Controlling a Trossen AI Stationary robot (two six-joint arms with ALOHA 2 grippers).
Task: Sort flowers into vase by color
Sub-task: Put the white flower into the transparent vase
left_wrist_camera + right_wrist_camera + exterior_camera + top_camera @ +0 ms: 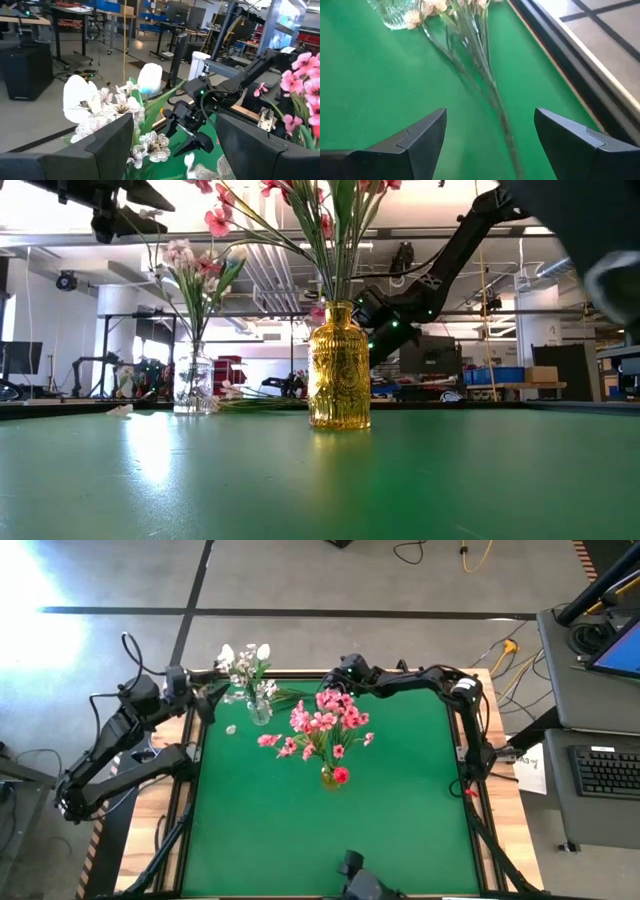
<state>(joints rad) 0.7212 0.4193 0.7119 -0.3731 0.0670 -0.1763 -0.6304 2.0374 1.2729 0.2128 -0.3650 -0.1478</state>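
Observation:
A clear glass vase (259, 712) near the far left corner holds white tulips and small white sprays (247, 664). An amber vase (329, 778) at mid-table holds pink sprays (325, 722), with a red tulip (341, 775) low at its neck. Loose green-stemmed flowers (482, 82) lie flat on the cloth by the far edge, right of the clear vase (395, 12). My right gripper (490, 111) hovers open just above these stems, slanting down toward them. My left gripper (174, 116) stands open and level at the far left corner, beside the white blossoms (82, 100).
A small white petal (231, 728) lies on the cloth near the clear vase. The table's black far rail (555, 65) runs close beside the loose stems. The green cloth (400, 830) stretches bare across the near half. A monitor and keyboard (610, 770) sit off to the right.

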